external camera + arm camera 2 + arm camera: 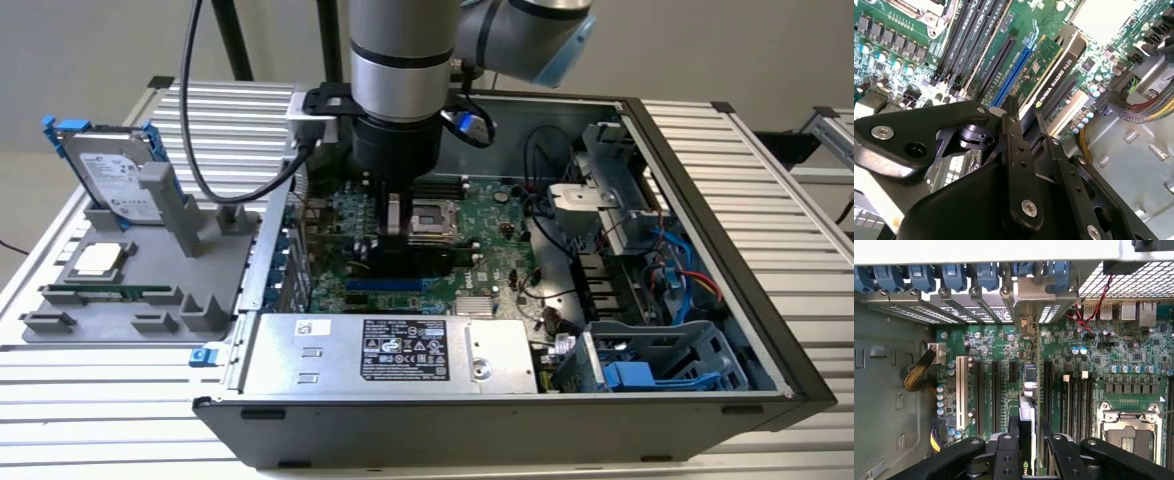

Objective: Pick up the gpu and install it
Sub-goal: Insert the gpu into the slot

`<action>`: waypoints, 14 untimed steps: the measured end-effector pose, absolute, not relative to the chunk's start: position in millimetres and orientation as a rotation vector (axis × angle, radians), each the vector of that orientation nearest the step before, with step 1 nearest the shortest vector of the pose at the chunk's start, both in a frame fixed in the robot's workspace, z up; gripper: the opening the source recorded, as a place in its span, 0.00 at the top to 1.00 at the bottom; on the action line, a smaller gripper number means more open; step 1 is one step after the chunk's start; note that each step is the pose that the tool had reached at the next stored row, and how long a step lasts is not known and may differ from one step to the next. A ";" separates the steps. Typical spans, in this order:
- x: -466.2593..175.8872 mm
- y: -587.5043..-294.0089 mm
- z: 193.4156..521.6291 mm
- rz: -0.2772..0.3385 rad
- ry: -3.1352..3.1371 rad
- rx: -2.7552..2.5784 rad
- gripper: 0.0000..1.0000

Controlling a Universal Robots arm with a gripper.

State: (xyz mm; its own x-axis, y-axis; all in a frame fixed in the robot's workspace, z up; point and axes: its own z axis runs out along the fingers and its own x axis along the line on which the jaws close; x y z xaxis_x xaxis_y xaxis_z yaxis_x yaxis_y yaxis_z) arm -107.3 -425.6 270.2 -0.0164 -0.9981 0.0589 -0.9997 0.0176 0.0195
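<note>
**Pincer clenched on the gpu, card standing in the blue slot**

Pincer of mine is down inside the open computer case, its two black fingers closed on the upper edge of the gpu. In the second wrist view the card stands on edge, green board on one face and black cooler on the other, its lower edge in or just above the long blue slot on the motherboard. I cannot tell whether it is fully seated. In the first wrist view the card lines up with the slot and points toward the row of blue-clipped bracket bays at the case's back wall.

I judge the picking up done and the installing in hand, at the seating stage. What that calls for is a straight push, card kept upright and square to the slot, end bracket meeting its bay. A tilt could jam the edge connector.

On the grey holder at the exterior view's left, outside the case, the hard drive stands untouched.
</note>
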 end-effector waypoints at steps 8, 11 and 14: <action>-108.3 -425.6 265.0 0.042 -2.200 2.163 1.00; -108.7 -425.6 263.4 0.042 -2.200 2.163 1.00; -109.3 -425.6 261.6 0.042 -2.200 2.163 1.00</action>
State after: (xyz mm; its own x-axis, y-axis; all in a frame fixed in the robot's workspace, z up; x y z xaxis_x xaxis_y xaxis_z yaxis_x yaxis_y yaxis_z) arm -109.3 -425.6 261.6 -0.0165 -0.9981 0.0589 -0.9997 0.0177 0.0194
